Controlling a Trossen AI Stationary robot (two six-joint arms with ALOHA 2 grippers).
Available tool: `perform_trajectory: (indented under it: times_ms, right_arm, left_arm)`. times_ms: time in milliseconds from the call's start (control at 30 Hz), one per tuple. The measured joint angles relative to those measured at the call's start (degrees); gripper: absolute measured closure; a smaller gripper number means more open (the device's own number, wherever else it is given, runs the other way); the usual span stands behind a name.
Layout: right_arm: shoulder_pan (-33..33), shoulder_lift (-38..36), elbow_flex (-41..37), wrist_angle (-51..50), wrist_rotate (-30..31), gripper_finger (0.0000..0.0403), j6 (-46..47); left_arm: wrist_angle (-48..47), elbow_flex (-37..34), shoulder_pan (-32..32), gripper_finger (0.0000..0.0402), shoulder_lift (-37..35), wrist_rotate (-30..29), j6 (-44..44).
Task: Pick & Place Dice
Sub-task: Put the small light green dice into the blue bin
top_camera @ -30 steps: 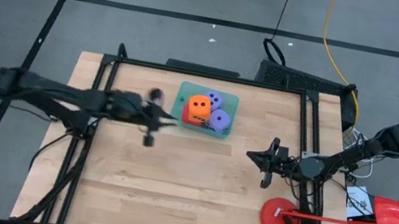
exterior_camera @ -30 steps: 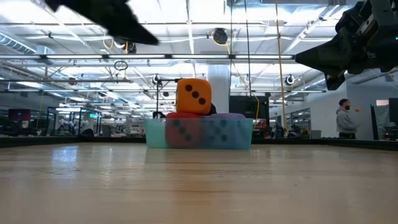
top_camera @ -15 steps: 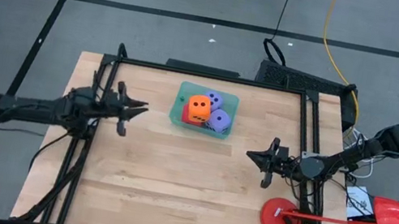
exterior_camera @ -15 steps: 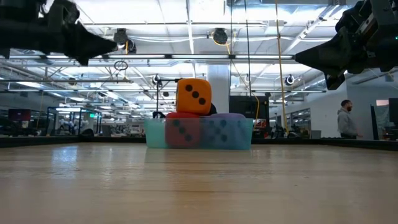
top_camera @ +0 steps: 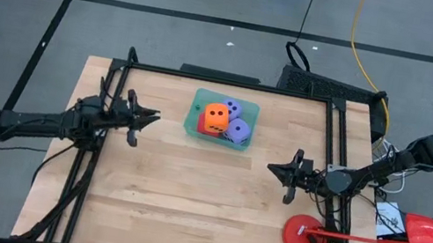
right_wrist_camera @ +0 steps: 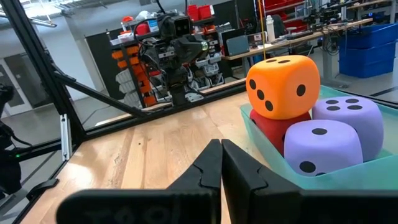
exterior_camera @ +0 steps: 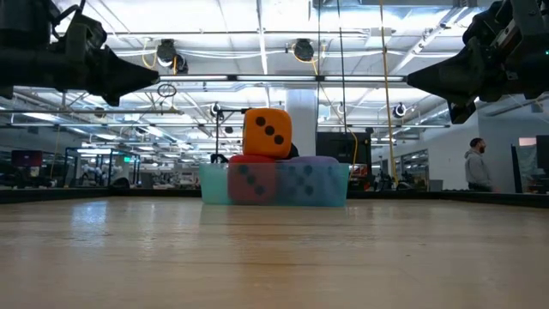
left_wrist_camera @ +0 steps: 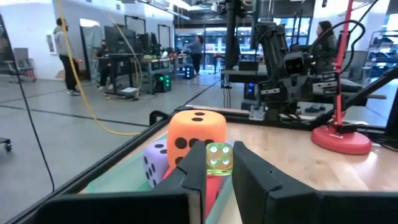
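A teal tray [top_camera: 199, 100] at the table's far middle holds the dice. The orange die [top_camera: 215, 118] sits on top of the red die [top_camera: 202, 127], with two purple-blue dice [top_camera: 233, 108] [top_camera: 238, 130] beside them. In the low view the orange die [exterior_camera: 267, 131] rises above the tray's wall [exterior_camera: 296, 184]. My left gripper [top_camera: 153, 117] hovers left of the tray, shut on a small yellow-green die [left_wrist_camera: 219, 158] not seen in the high view. My right gripper [top_camera: 271, 167] waits shut, empty, near the right edge, pointing left past the tray's near side. My left gripper pinches the small yellow-green die by two opposite faces [left_wrist_camera: 211, 160] between its fingertips [left_wrist_camera: 196, 167]. The fingers are level and point toward the table's right, at the tray. The die is lifted clear of the table.
A red round disc [top_camera: 302, 237] with a red pole stands at the near right corner, close to my right arm. A black frame rail [top_camera: 232, 81] borders the table. Bare wood lies between the grippers and toward the near edge [top_camera: 182, 214]. People stand in the room beyond.
My left gripper has drawn back from beside the tray toward the table's left edge, then settled there. The four dice in the tray and my right arm have kept still.
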Motion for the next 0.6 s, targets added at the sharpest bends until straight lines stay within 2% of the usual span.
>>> perform_trajectory:
  times_ms: [200, 300, 433, 600]
  right_arm:
    - [-0.01, 0.00, 0.00, 0.02, 0.00, 0.0399, -0.02]
    - [-0.02, 0.00, 0.00, 0.05, 0.00, 0.0399, -0.02]
    - [-0.02, 0.00, 0.06, 0.63, 0.17, 0.0399, -0.63]
    - [-0.15, 0.00, 0.83, 0.59, 0.19, 0.0399, -2.26]
  left_arm:
    - [-0.13, 0.00, 1.03, 0.0348, 0.00, -0.10, -0.42]
    - [-1.04, 1.27, 1.43, 0.0348, 0.93, -2.63, -1.00]
    - [-6.27, 7.91, 1.39, 0.0355, 6.36, -4.03, 1.83]
    - [-17.57, 20.91, 1.51, 0.0356, 19.66, -8.61, 7.08]
